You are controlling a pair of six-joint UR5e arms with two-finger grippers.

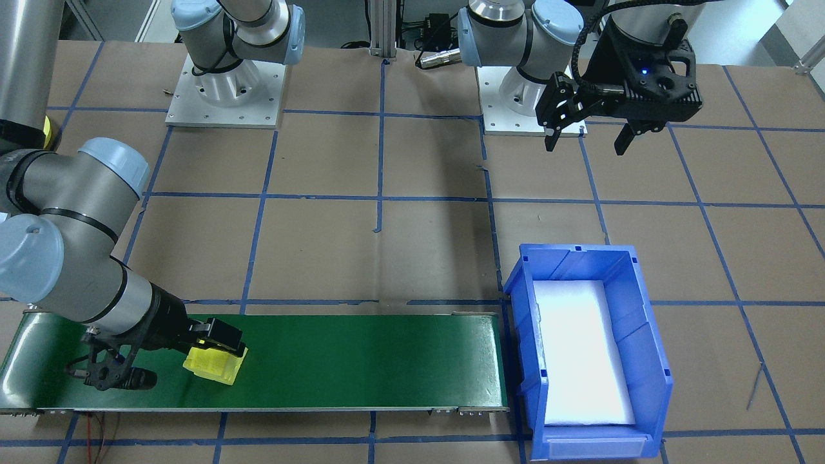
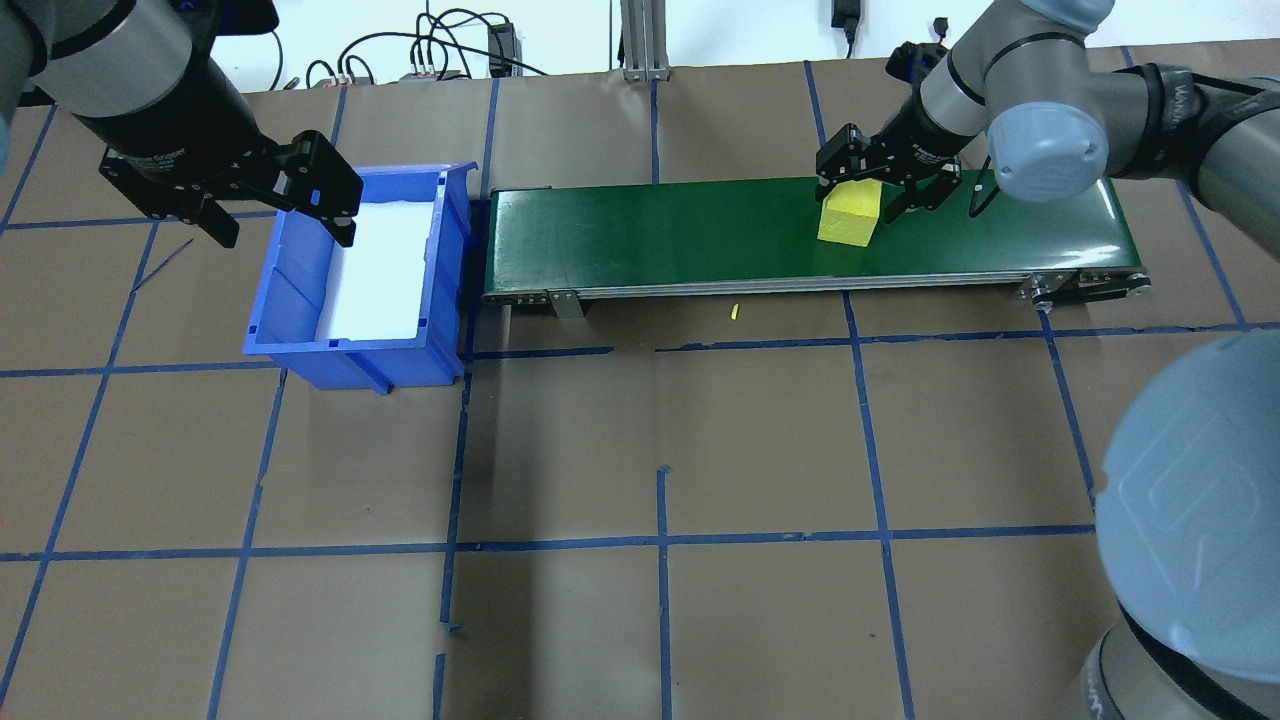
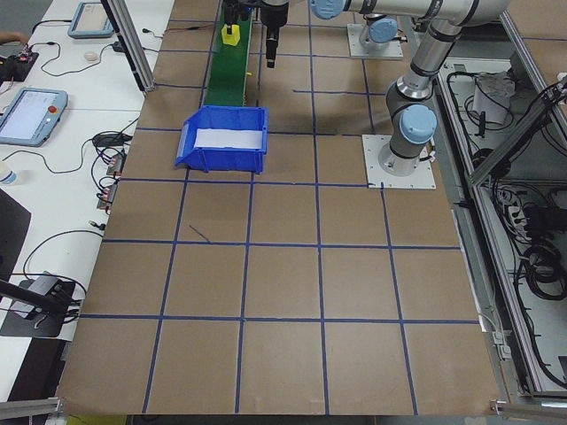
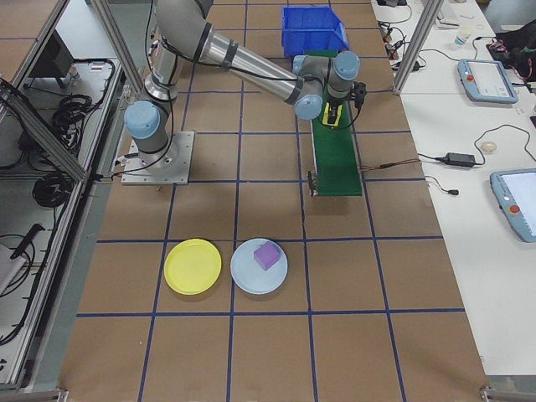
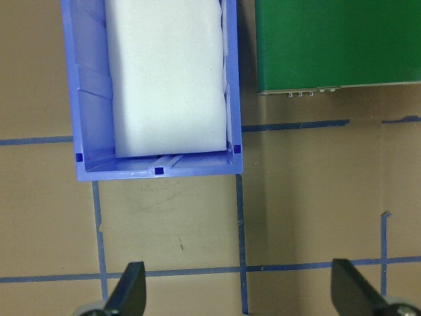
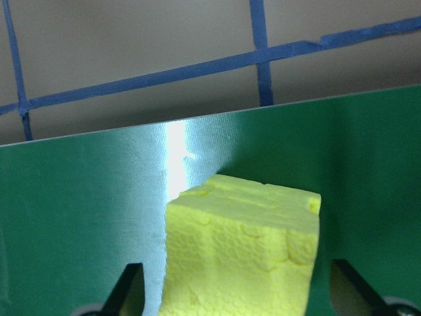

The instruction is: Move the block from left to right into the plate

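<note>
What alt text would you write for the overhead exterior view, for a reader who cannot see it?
The right arm's black claw straddles a yellow foam block on a long green conveyor belt. At the belt's left end stands a blue plastic bin with a white lining, and the left claw hangs open over the bin's left side, above the brown taped table.

A block [image 2: 848, 222] sits on a conveyor belt [image 2: 700, 235], between the right gripper's [image 2: 872, 180] fingers; a bin [image 2: 300, 290] stands at the belt's left end.
</note>
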